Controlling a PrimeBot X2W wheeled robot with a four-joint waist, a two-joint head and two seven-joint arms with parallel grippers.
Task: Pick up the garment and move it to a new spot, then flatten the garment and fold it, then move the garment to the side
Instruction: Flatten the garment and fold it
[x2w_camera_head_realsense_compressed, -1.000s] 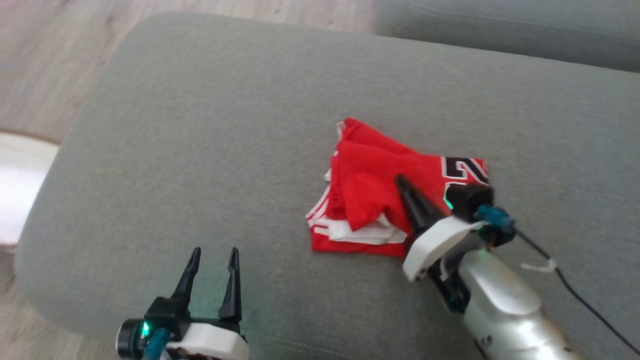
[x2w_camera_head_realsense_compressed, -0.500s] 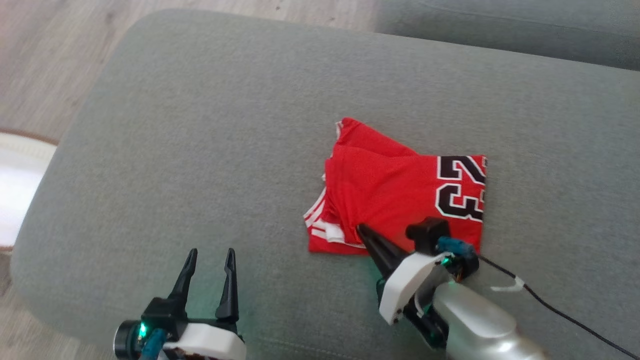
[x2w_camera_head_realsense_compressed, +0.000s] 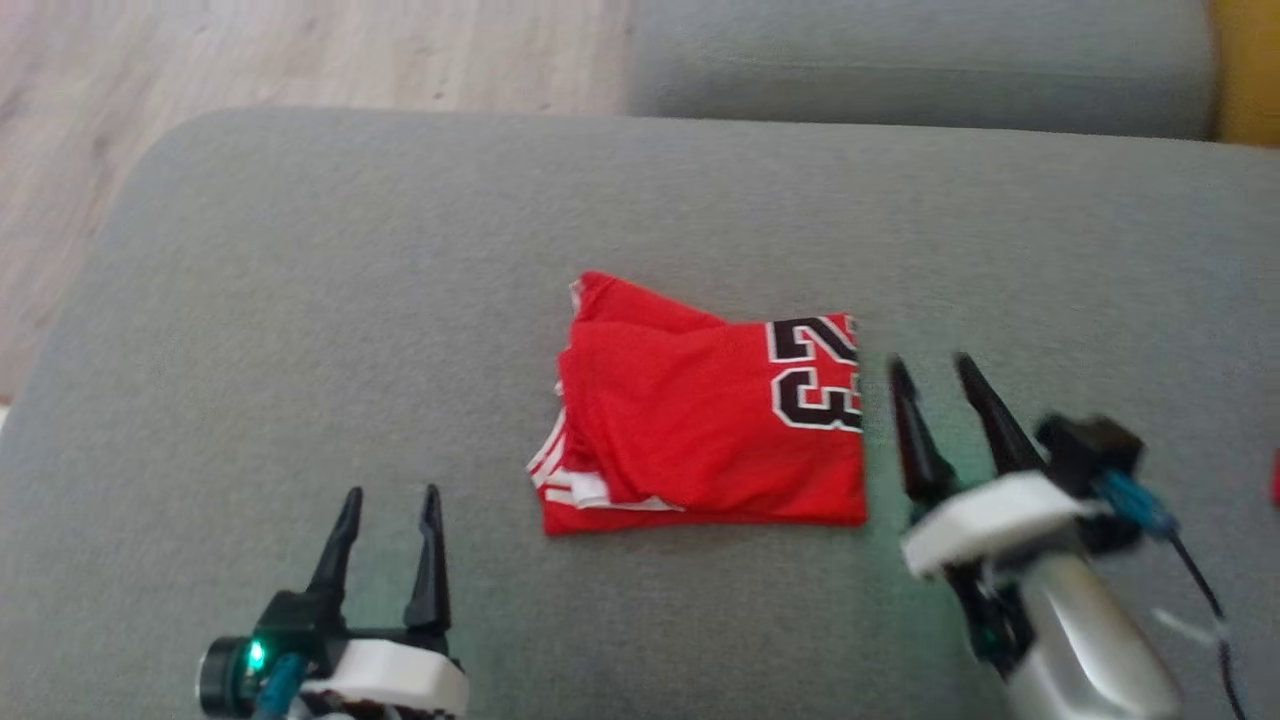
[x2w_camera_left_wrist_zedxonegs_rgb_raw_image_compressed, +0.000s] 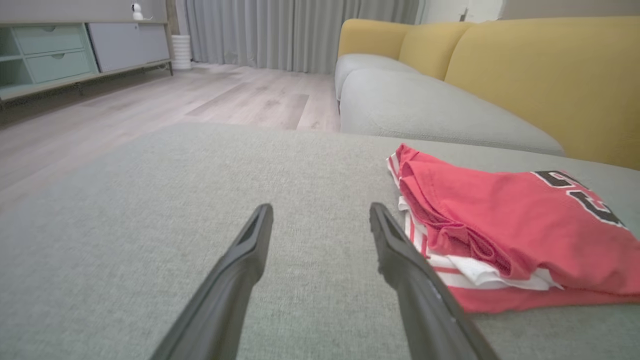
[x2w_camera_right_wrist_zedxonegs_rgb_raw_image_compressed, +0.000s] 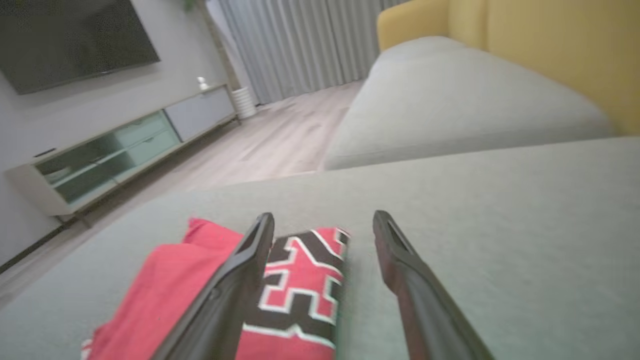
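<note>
Item: red mesh sports jersey with a black-and-white number 23 and white-striped trim (x2w_camera_head_realsense_compressed: 700, 420)
Location: middle of the grey fabric sofa seat (x2w_camera_head_realsense_compressed: 300, 280), between the two pincers and touching neither
Left pincer (x2w_camera_head_realsense_compressed: 391, 492): fingers wide, empty, low over the seat, near the jersey's left edge
Right pincer (x2w_camera_head_realsense_compressed: 931, 362): fingers wide, empty, just beside the jersey's numbered right edge
Hazard, unfolding: a pinch that catches only the top layer would likely peel the fold open during the move aside
Hazard, rucking: dragging across the seat fabric could bunch the lower layers
Appearance: folded to a rough rectangle, number uppermost at the right
Loose side: left edge uneven, with stacked layers and striped trim poking out
</note>
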